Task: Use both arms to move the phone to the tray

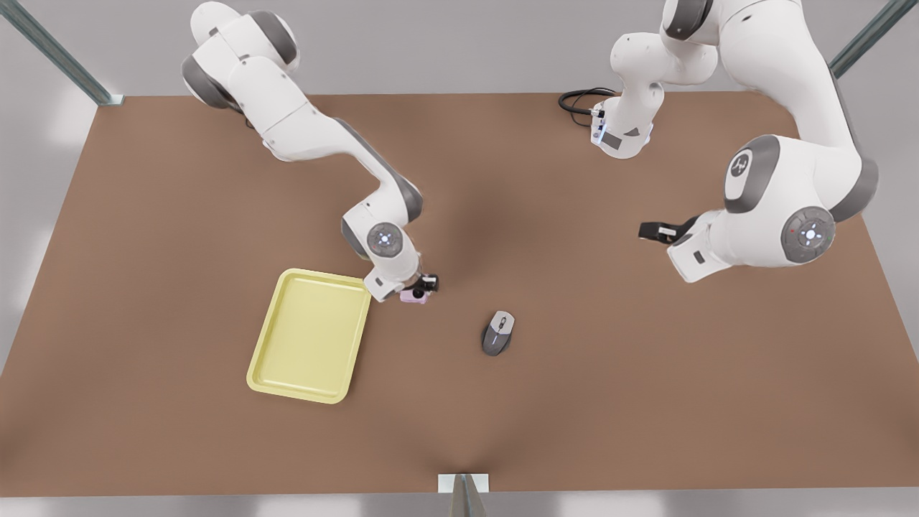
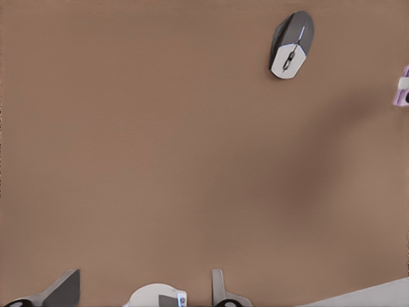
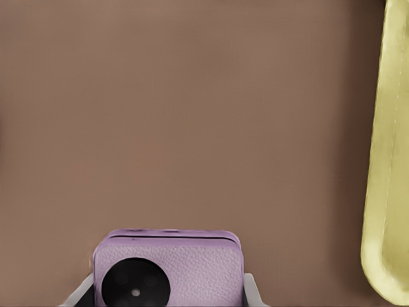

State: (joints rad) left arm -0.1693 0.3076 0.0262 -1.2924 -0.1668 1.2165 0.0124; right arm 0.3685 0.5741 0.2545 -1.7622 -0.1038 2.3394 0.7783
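Phone (image 3: 168, 268) clamped in right gripper (image 1: 420, 287) beside tray (image 1: 310, 334); left gripper (image 1: 652, 231) open, waiting.

The right arm reaches from eleven o'clock toward the bench's middle, elbow bent — its right pincer (image 1: 423, 286) low, fingers (image 3: 250, 289) clamped on the phone (image 1: 413, 296). The left arm, at two o'clock, waits folded, its left pincer (image 1: 652, 231) held high, fingers (image 2: 220, 291) apart.
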